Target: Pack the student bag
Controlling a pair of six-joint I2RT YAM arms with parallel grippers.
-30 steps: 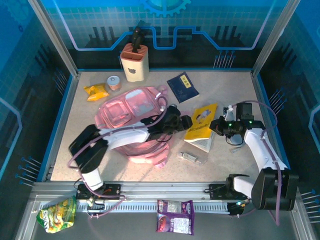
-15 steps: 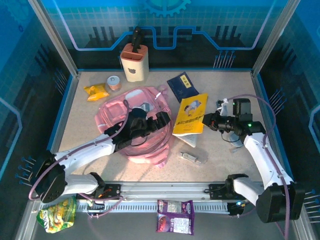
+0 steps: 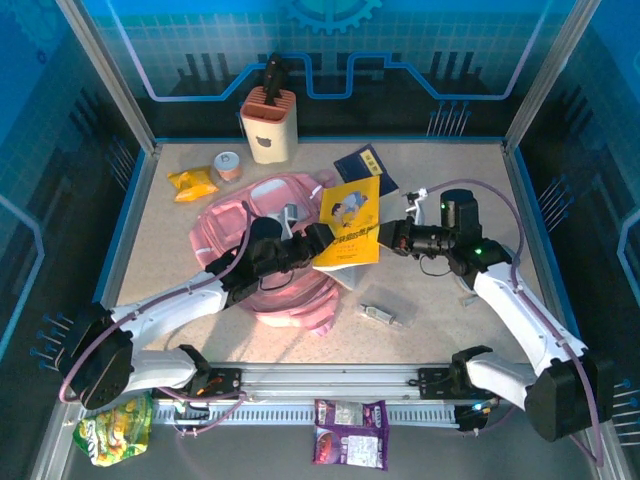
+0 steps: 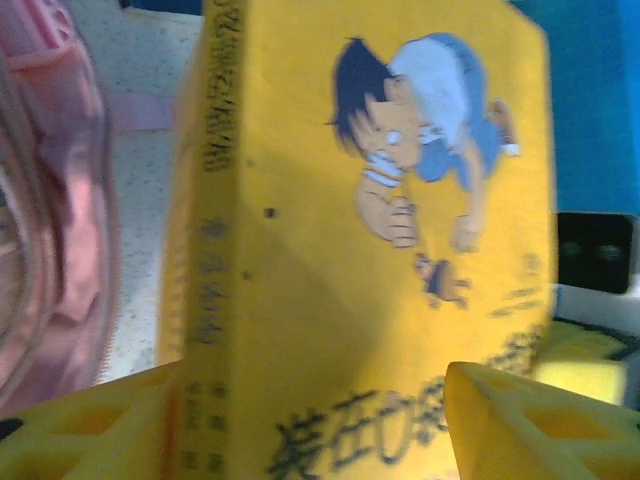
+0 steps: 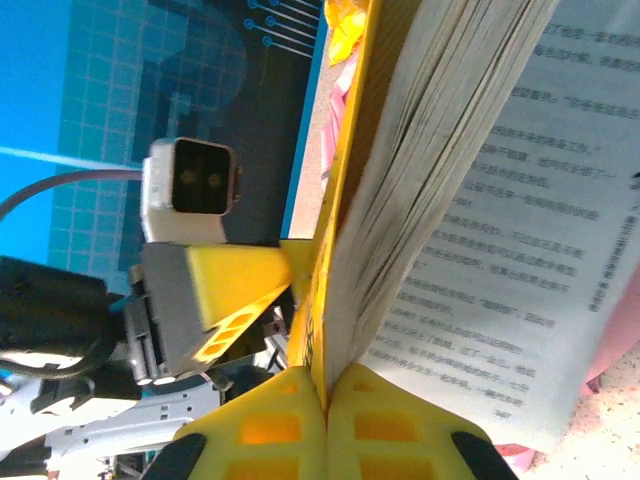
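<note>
The pink student bag point(image 3: 262, 228) lies left of the table's middle, and its fabric shows at the left of the left wrist view point(image 4: 48, 230). A yellow book with a cartoon boy on its cover point(image 3: 350, 220) is held upright over the bag's right edge. My right gripper point(image 3: 392, 238) is shut on the book's right edge, pinching the cover and some pages point(image 5: 325, 400). My left gripper point(image 3: 318, 240) is at the book's left side with its jaws apart point(image 4: 312, 378). One yellow fingertip point(image 5: 250, 285) touches the cover point(image 4: 330, 250).
A beige holder point(image 3: 270, 125) stands at the back. A yellow snack pack point(image 3: 192, 183) and a small can point(image 3: 228, 165) lie back left. A dark blue booklet point(image 3: 368, 165) lies behind the book. A small silvery item point(image 3: 380, 315) lies in front.
My right gripper has carried the yellow book left, from the table to the bag's right edge. My left gripper has risen and moved a little left, and has met the book's left side.
</note>
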